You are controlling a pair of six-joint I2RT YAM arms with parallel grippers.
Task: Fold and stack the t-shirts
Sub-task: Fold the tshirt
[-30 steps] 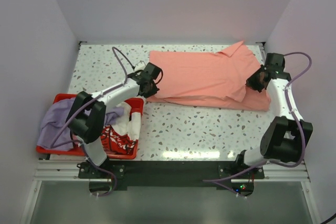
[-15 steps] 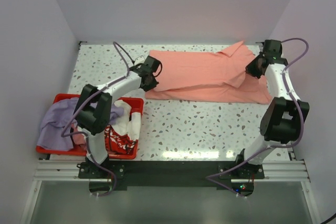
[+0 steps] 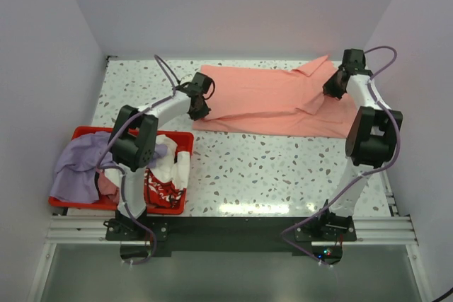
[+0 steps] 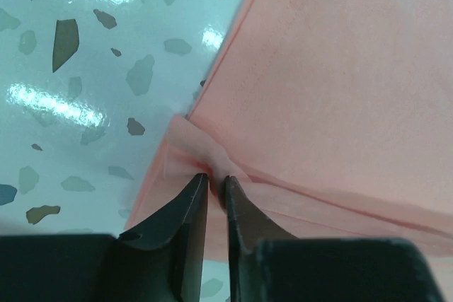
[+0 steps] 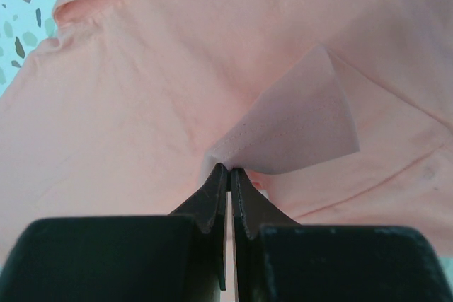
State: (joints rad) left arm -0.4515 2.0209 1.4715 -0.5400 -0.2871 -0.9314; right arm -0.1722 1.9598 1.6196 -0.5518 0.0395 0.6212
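Top view: salmon-pink t-shirt (image 3: 276, 97) lies spread flat across the 12 o'clock part of the speckled table (image 3: 269, 167), long axis running 9 to 3 o'clock, with a folded flap and a raised corner toward 2 o'clock. Left gripper (image 4: 214, 178) sits at the shirt's 9 o'clock edge, low on the tabletop. Its fingers are narrow, only a thin slit between them, and a small pucker of the layered hem is pinched at the tips. Right gripper (image 5: 230, 169) is at the shirt's 2 o'clock end. Its fingers are pressed together on a fold of the pink cloth, and a triangular flap stands up from the tips. Red crate (image 3: 180, 136) sits at 8 o'clock on the table, nearly touching the pink shirt. Lavender t-shirt (image 3: 74, 167) drapes over the crate's 9 o'clock side. White t-shirt with red print (image 3: 166, 178) is bunched at the crate's 3 o'clock side.
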